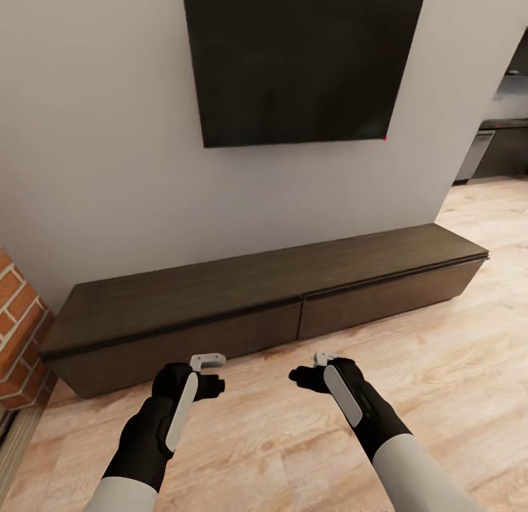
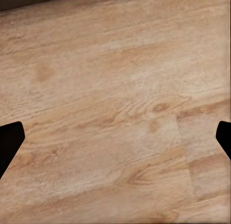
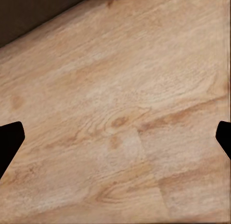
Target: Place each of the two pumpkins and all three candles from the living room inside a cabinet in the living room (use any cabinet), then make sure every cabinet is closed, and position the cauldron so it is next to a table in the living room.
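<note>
Head view showed the long, low, dark-brown wooden cabinet [image 1: 264, 299] standing against the pale grey wall, below a flat black wall-mounted screen [image 1: 301, 61]. Its 2 plain handle-less drawer fronts sat flush and shut, and its top was bare. A red brick surround [image 1: 18, 328] met the cabinet's left end, and light wood plank flooring [image 1: 440, 395] ran from the cabinet's front edge toward the robot.

Both arms were held low and forward, just short of the cabinet's front, above the floor. The left gripper [image 1: 207, 367] hung before the left drawer front, the right gripper [image 1: 317, 365] near the seam between the 2 drawers. That pose reads as a ready stance for working the drawers, neither hand touching the cabinet.

In the left wrist view the dark tips of the jaws sat at opposite sides of the picture with bare floor [image 2: 115, 118] between them, so the left jaws were spread wide and held nothing. The right wrist view gave the same: jaws parted, floor [image 3: 120, 128] between, the cabinet's dark base [image 3: 33, 12] at one corner.

As a judgement, the storing had not begun here; with no handles, pulling a drawer open would need a fingertip caught on its upper edge.
</note>
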You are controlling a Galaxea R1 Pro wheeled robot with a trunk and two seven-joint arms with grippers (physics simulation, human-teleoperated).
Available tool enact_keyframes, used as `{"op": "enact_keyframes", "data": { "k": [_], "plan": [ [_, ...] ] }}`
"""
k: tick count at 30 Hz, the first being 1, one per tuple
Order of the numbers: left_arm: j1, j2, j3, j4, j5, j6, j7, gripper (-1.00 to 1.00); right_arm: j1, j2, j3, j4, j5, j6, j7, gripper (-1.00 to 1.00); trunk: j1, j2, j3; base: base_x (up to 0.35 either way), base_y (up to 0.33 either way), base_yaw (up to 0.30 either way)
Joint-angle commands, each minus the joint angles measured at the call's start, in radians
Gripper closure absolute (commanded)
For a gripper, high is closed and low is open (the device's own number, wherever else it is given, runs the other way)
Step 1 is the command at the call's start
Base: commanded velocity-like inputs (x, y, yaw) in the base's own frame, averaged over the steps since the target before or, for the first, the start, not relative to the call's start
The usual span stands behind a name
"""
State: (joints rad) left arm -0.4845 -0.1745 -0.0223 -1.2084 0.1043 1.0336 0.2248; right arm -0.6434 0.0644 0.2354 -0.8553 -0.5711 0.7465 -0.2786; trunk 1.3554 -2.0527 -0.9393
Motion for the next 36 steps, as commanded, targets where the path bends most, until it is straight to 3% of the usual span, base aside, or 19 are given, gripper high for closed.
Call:
{"op": "enact_keyframes", "data": {
  "k": [1, 36],
  "plan": [
    [0.0, 0.0, 0.0, 0.0, 0.011, 0.003, 0.01, -1.0, -0.001, 0.0, 0.002, -0.001, -0.01, 0.002, -0.01, -1.0, -0.004, 0.007, 0.002, 0.0, 0.0, -0.292],
    [-0.002, 0.0, -0.001, 0.035, 0.011, -0.001, 0.01, -1.0, -0.001, 0.0, 0.002, -0.001, -0.01, -0.003, -0.01, -1.0, -0.138, 0.252, 0.112, 0.0, 0.0, -0.293]
  ]
}}
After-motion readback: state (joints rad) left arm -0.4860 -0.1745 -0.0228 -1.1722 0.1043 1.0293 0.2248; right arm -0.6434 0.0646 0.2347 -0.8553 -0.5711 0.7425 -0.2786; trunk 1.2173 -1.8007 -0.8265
